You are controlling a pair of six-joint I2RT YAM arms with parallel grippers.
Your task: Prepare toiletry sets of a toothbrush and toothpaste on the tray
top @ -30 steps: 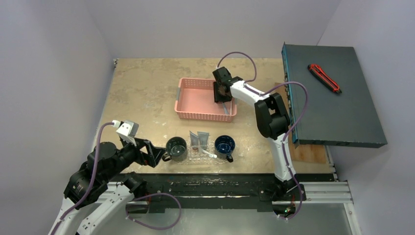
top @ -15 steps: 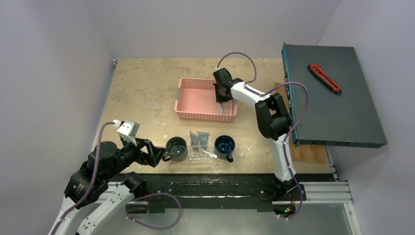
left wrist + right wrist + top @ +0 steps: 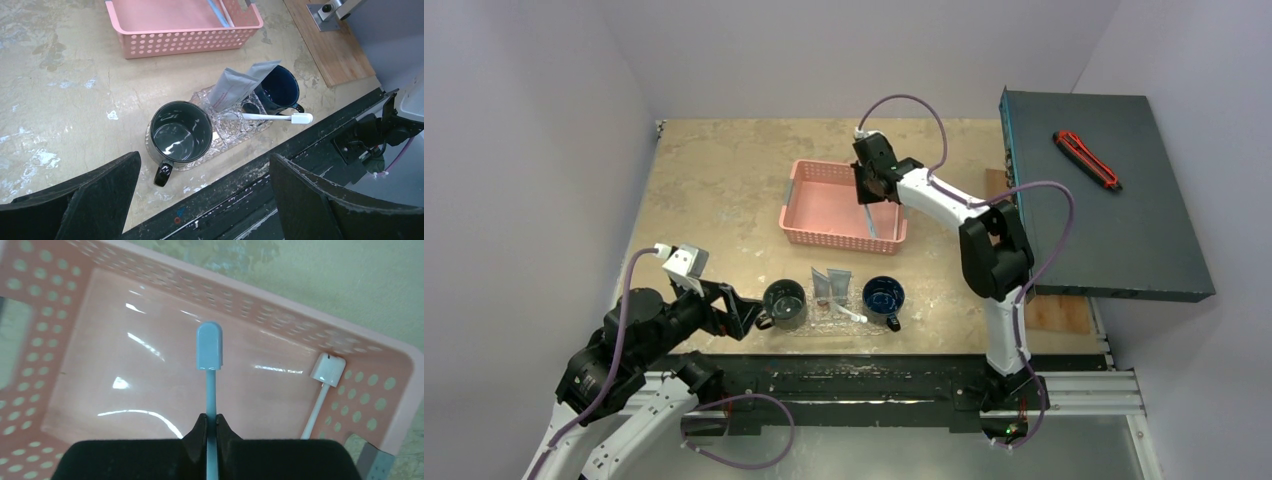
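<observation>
My right gripper [image 3: 871, 186] hangs over the pink basket [image 3: 796, 186] and is shut on a pale blue toothbrush [image 3: 210, 347], head pointing away from the fingers. A white toothbrush [image 3: 323, 385] leans in the basket's corner. The see-through tray [image 3: 234, 136] lies near the front edge. Two silver tubes [image 3: 234, 87] and a white toothbrush [image 3: 270, 117] rest on it, between a dark mug [image 3: 179, 131] and a blue mug [image 3: 280, 89]. My left gripper [image 3: 746, 315] is open and empty, high at the front left of the tray [image 3: 832, 322].
A dark raised platform [image 3: 1114, 220] stands at the right with a red utility knife [image 3: 1086, 160] on it. A wooden board [image 3: 1056, 312] lies under its near corner. The black rail [image 3: 854, 375] runs along the table's front edge.
My right gripper has risen and shifted a little left over the basket, carrying the blue toothbrush up off the basket's right side. The left arm has not moved.
</observation>
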